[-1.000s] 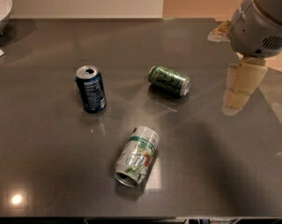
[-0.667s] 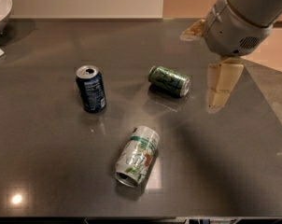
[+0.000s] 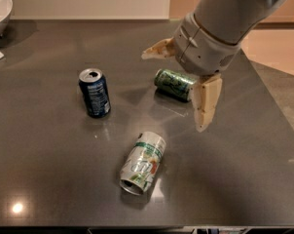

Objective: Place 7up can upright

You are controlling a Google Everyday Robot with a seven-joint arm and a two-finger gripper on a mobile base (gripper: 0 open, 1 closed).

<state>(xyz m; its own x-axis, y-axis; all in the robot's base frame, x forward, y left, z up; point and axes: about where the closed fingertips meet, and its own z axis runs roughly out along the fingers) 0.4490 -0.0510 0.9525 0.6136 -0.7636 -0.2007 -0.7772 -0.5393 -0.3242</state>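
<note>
Jaws now leftward over green can (image 3: 174, 83)

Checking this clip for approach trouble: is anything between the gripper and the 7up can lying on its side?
Nothing visible does. The open gripper hangs by the lying dark green can; the silver-white, green-banded 7up can lies nearer the camera, with only bare grey tabletop between. The upright dark blue can stands apart, at the view's left.
</note>
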